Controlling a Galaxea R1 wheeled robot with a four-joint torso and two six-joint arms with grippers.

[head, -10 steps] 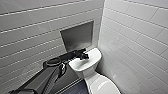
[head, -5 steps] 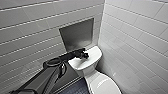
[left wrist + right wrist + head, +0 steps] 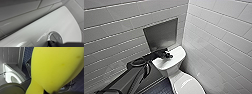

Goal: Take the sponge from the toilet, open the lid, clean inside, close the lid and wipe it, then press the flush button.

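The white toilet (image 3: pixel 172 62) stands in the corner, its lid (image 3: pixel 189 85) down over the bowl. My left arm reaches in from the left, and its gripper (image 3: pixel 169 55) is shut and rests low over the tank top. In the left wrist view the dark gripper tip (image 3: pixel 51 43) touches the near rim of the round flush button (image 3: pixel 55 37) in the glossy tank top. The yellow sponge (image 3: pixel 55 68) looms large in the right wrist view, with the right gripper shut on it.
A grey recessed panel (image 3: pixel 161 35) sits in the tiled wall right behind the tank. A tiled wall (image 3: pixel 219 45) runs close along the toilet's right side. Dark blue tiled floor (image 3: pixel 159 88) lies to the bowl's left. A white fixture (image 3: pixel 12 77) shows beyond the sponge.
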